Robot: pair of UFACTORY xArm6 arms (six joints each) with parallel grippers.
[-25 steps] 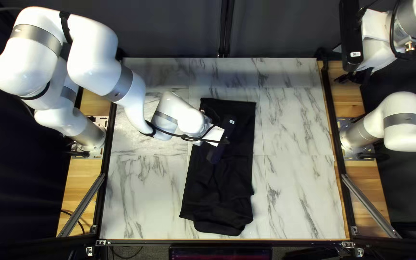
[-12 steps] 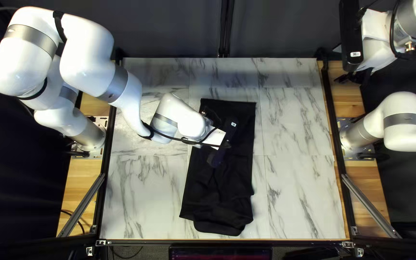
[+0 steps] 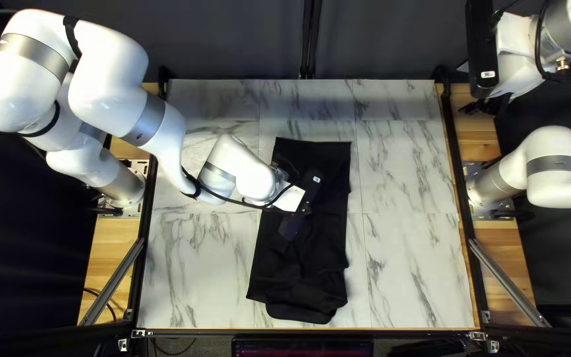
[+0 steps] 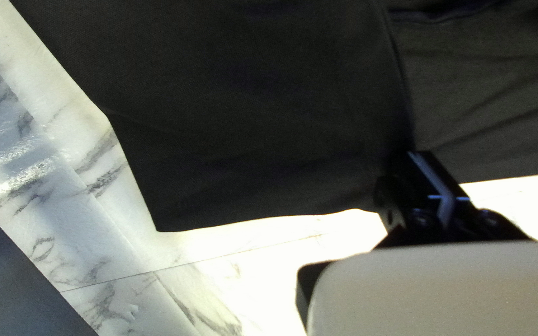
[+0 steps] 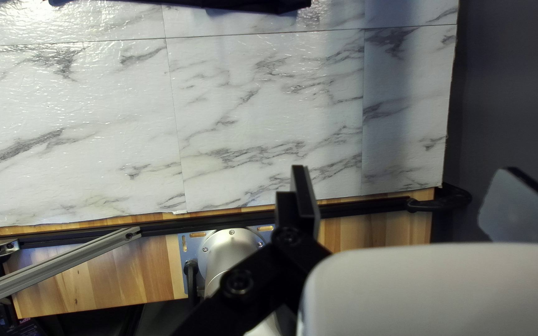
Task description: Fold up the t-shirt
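One black t-shirt [image 3: 312, 268] lies lengthwise on our marble-patterned table [image 3: 411, 271], a little nearer the middle than either side. It makes a long, narrow shape, fairly smooth toward the dark curtain [image 3: 232, 49] and rumpled at the end toward the table's near edge, where a rounded flap pokes out.

From the left of the shirt our left arm [image 3: 110, 82] reaches across, with the left gripper [image 3: 290, 229] over the shirt's middle stretch. In the left wrist view we see the left gripper [image 4: 434, 186] with its two fingers brought together; whether their tips touch the shirt, we cannot tell. An edge or crease in the cloth runs up to them, and pale tabletop shows beside the shirt's straight border.

To the right of the shirt, well apart from it, our right arm [image 3: 553, 155] carries the right gripper [image 3: 477, 107] out past the table's side. Its fingers stand wide apart in the right wrist view, with bare wood boards [image 5: 110, 274] on the side away from the shirt, next to the right arm's base.
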